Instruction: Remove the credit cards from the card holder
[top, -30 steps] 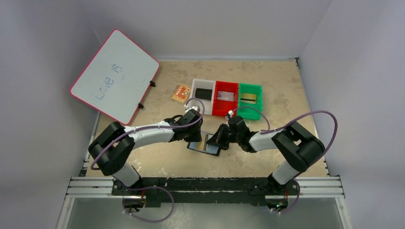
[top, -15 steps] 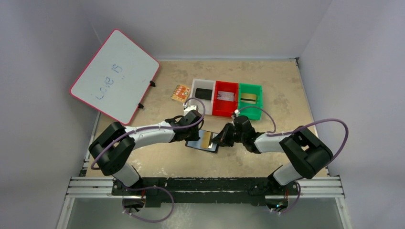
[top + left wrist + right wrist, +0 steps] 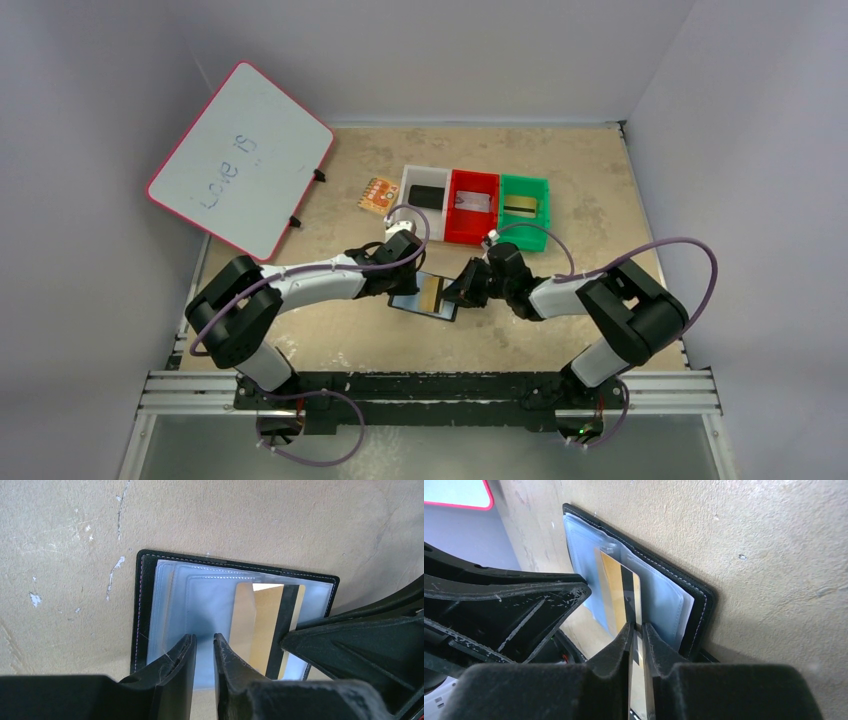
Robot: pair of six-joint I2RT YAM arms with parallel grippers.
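Right wrist view suggests extraction is midway: right fingers (image 3: pixel 616 650) clamped on the gold-tan card (image 3: pixel 616 580), part out of the open card holder (image 3: pixel 659 592) lying mid-frame on the surface (image 3: pixel 749 540), left fingers (image 3: pixel 175 667) slightly open over its clear sleeve; next likely needs a straight, level pull.

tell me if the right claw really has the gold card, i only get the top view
observer: Yes. The right wrist view shows the right claw shut on the gold card, at its black stripe.
operator: card clear of the holder yet
observer: No. In the left wrist view, part of it appears to lie under a clear sleeve of the card holder.
operator: and the other arm
observer: The left claw has its fingers nearly together, tips on the holder's pale blue inner face.
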